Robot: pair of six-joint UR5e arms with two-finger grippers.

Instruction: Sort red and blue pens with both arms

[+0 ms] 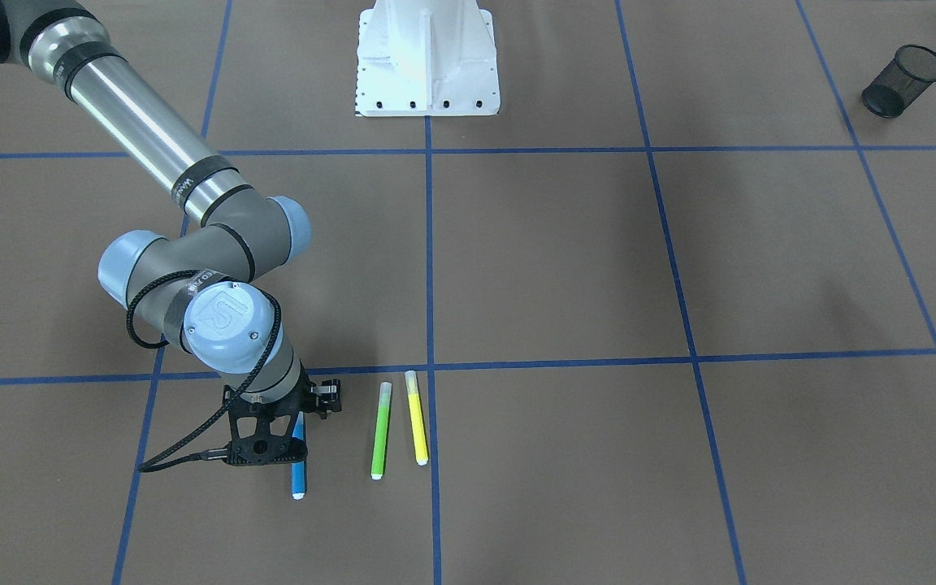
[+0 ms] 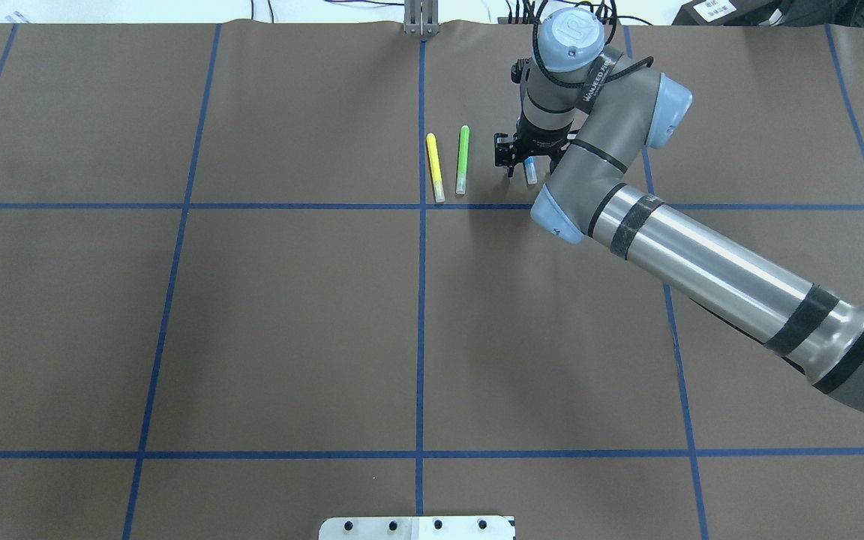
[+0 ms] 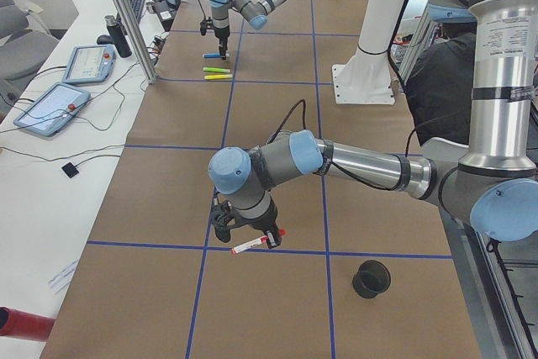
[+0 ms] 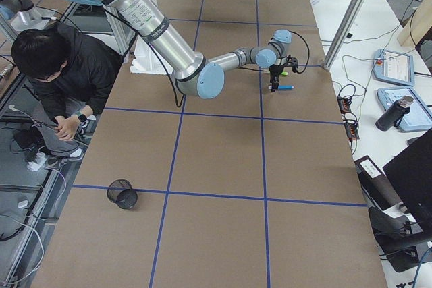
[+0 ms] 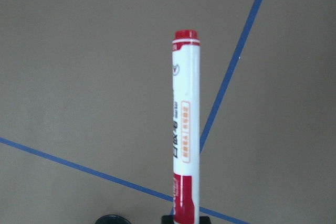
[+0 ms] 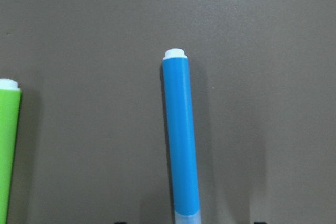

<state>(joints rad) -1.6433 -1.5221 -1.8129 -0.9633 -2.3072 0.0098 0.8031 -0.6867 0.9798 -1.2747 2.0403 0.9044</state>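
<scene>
The blue pen (image 1: 299, 479) lies flat on the brown table, beside the green marker. My right gripper (image 2: 528, 166) stands over the blue pen (image 2: 531, 175), open. In the right wrist view the blue pen (image 6: 181, 140) runs up the middle, with the finger ends far apart at the bottom corners. The red pen (image 5: 185, 129) has a white barrel with a red cap and a red end. It sticks out of my left gripper (image 3: 252, 240), which is shut on it. The red pen (image 3: 258, 245) hangs well above the table near a blue tape line.
A green marker (image 1: 380, 431) and a yellow marker (image 1: 417, 418) lie side by side next to the blue pen. One black mesh cup (image 3: 371, 278) stands near my left gripper, another (image 4: 122, 194) on the right side. The white pedestal (image 1: 427, 61) stands at the table's edge. A person (image 4: 61, 72) crouches beside the table.
</scene>
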